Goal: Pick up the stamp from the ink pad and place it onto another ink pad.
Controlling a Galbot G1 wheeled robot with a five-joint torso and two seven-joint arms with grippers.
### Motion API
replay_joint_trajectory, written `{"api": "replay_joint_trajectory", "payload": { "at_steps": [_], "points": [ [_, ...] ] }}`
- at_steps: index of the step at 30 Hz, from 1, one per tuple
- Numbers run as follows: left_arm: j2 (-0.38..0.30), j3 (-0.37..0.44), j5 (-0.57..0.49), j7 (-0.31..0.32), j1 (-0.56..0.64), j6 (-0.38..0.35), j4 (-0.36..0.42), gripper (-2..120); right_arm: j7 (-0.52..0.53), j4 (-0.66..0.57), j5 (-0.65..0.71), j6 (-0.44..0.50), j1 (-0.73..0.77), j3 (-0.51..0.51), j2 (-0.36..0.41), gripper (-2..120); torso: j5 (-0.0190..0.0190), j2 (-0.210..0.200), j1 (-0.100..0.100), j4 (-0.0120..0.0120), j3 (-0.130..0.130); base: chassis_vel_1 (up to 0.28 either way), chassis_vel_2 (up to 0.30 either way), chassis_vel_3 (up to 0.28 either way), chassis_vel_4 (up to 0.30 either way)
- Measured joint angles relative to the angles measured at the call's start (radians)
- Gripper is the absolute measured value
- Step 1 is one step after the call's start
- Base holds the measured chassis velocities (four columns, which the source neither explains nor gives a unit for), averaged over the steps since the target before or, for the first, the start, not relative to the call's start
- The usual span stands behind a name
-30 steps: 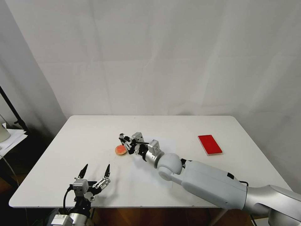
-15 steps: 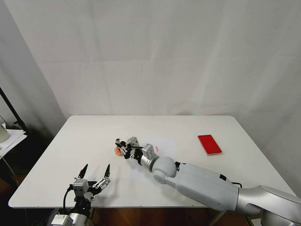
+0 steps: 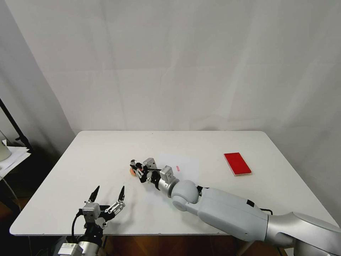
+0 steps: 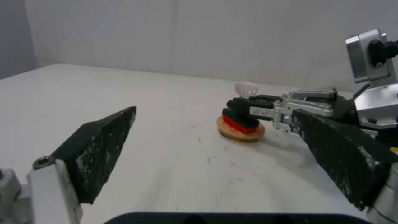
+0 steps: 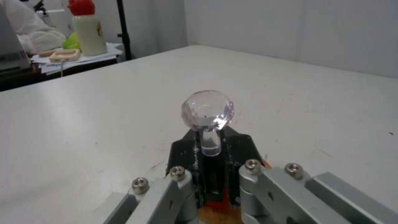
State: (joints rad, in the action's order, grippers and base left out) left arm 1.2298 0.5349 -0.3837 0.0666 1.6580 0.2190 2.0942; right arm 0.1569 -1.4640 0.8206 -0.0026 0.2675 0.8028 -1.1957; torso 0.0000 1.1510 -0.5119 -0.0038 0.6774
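Note:
The stamp point(image 4: 242, 113), black-bodied with a red base and a clear round knob point(image 5: 207, 110), sits on the small round tan-rimmed ink pad point(image 4: 240, 133) left of the table's middle. My right gripper point(image 3: 137, 168) reaches in from the right and is shut on the stamp's black body point(image 5: 215, 158). In the head view my right gripper hides most of the round pad point(image 3: 131, 172). The red rectangular ink pad point(image 3: 237, 163) lies bare at the table's right side. My left gripper point(image 3: 109, 190) stands open near the front left edge, pointing toward the round pad.
The white table point(image 3: 88, 153) has free surface all around the round pad. A tiny pink speck point(image 3: 177, 168) lies behind my right wrist. Off the table's left, a side table holds papers and a red-capped bottle point(image 5: 87, 28) beside a black pole point(image 3: 14, 124).
My right arm has moved left and down with the stamp, from beside the round pad to on top of it. The left arm has not moved.

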Motion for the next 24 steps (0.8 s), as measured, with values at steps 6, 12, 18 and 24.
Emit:
{"api": "replay_joint_trajectory", "payload": {
  "at_steps": [6, 12, 18, 24],
  "points": [
    [0.000, 0.000, 0.000, 0.000, 0.000, 0.000, 0.000, 100, 0.007, -0.005, 0.000, 0.000, 0.001, -0.002, -0.002, 18, -0.0001, 0.000, 0.000, 0.0000, 0.000, 0.000, 0.000, 0.000, 0.000],
    [0.000, 0.000, 0.000, 0.000, 0.000, 0.000, 0.000, 100, 0.013, -0.007, 0.002, 0.000, 0.001, -0.005, -0.004, 43, -0.0001, 0.000, 0.000, 0.0001, 0.000, 0.000, 0.000, 0.000, 0.000],
    [0.000, 0.000, 0.000, 0.000, 0.000, 0.000, 0.000, 100, 0.017, -0.014, 0.004, 0.000, 0.001, -0.006, 0.001, 65, 0.0000, 0.000, 0.000, 0.0000, 0.000, 0.000, 0.000, 0.000, 0.000],
    [0.000, 0.000, 0.000, 0.000, 0.000, 0.000, 0.000, 100, 0.030, -0.074, 0.005, -0.006, 0.015, 0.001, 0.031, 88, 0.0000, 0.000, 0.000, 0.0001, 0.000, 0.000, 0.000, 0.000, 0.000]
  ]
}}
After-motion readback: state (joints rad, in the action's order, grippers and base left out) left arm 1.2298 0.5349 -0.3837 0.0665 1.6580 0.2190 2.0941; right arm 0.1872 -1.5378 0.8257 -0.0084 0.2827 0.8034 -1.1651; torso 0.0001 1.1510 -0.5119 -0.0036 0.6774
